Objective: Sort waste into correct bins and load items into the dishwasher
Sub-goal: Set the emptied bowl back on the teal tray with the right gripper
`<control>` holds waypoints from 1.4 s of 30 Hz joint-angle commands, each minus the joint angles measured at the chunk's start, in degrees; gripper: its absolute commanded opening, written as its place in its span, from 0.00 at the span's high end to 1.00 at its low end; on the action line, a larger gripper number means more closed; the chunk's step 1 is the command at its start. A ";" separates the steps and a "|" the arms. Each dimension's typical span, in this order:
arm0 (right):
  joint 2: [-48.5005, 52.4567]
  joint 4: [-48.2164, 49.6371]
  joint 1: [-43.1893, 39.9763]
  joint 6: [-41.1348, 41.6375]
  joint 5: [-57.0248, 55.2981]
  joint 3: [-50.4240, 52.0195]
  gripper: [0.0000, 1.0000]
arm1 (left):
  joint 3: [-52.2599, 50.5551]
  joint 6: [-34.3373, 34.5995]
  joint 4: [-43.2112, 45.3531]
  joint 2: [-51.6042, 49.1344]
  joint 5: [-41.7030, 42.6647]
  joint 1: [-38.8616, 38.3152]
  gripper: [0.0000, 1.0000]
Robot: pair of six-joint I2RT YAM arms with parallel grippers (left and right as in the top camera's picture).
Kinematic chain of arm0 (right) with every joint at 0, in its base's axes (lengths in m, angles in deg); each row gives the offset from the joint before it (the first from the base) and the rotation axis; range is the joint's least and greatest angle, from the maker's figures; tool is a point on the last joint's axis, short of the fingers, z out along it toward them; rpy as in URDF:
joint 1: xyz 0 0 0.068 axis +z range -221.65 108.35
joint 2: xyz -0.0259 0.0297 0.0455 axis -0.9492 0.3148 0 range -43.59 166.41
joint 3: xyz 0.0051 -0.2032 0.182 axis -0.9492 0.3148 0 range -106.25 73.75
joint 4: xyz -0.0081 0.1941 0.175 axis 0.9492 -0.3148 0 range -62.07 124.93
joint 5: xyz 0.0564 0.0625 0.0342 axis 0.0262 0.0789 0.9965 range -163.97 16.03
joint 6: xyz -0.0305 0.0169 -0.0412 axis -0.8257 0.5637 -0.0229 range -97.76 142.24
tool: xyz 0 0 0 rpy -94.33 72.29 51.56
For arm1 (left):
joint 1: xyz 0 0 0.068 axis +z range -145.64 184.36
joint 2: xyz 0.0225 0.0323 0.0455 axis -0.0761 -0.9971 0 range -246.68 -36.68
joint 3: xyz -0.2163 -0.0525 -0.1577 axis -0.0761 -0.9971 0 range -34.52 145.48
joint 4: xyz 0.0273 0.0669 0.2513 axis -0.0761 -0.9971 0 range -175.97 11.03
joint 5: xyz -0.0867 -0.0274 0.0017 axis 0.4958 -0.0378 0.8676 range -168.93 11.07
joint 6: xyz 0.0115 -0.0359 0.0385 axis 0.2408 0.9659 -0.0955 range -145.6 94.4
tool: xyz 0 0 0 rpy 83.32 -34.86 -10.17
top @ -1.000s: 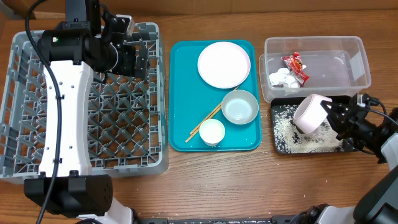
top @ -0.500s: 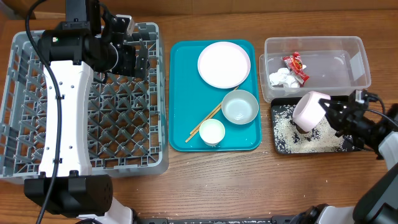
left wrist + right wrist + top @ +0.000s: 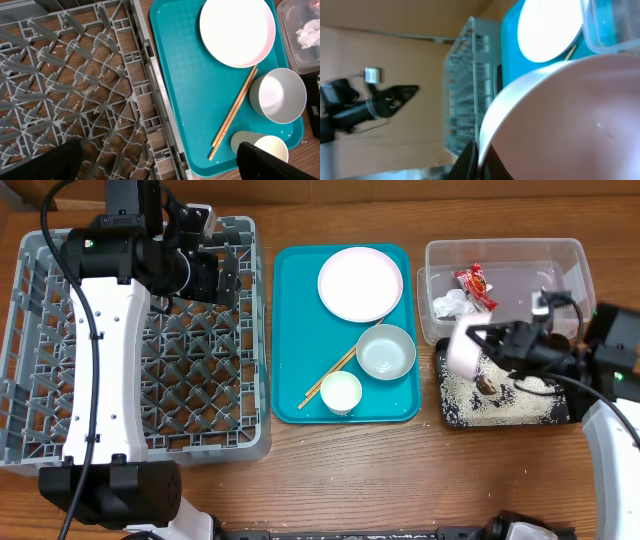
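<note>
A: First, the right tool [image 3: 487,343]?
B: Closed on the small pink bowl [image 3: 461,350], tipped on its side and blurred, held above the left end of the black tray [image 3: 441,395]. Seen huge and close from the right wrist camera.
A: Under it?
B: Loose rice [image 3: 495,408] across the tray floor, with a brown scrap [image 3: 487,385] among the grains. Just behind, the clear tub [image 3: 572,275], holding the red-and-white wrapper [image 3: 474,284] and the white tissue [image 3: 449,304].
A: Left of that?
B: The teal tray [image 3: 297,320] on the bench [image 3: 350,470]: pale-pink plate [image 3: 360,283] at the back, grey-white bowl [image 3: 386,351] upright near the middle, white cup [image 3: 341,392] at the front, chopsticks [image 3: 331,374] lying slantwise between cup and plate, beside the bowl.
A: And the left tool [image 3: 226,272]?
B: Spread wide, gripping nothing, fingers [image 3: 47,159] dark at the lower corners of the left wrist view; hanging over the back right corner of the dish rack [image 3: 180,380], grey and latticed, standing on the bench just beside the teal tray, to its left
</note>
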 commanded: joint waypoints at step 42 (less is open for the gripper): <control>52.00 -0.33 56.22 -12.87 -54.21 -42.05 0.81 | 1.14 0.81 0.04 -0.24 -0.31 -0.13 0.00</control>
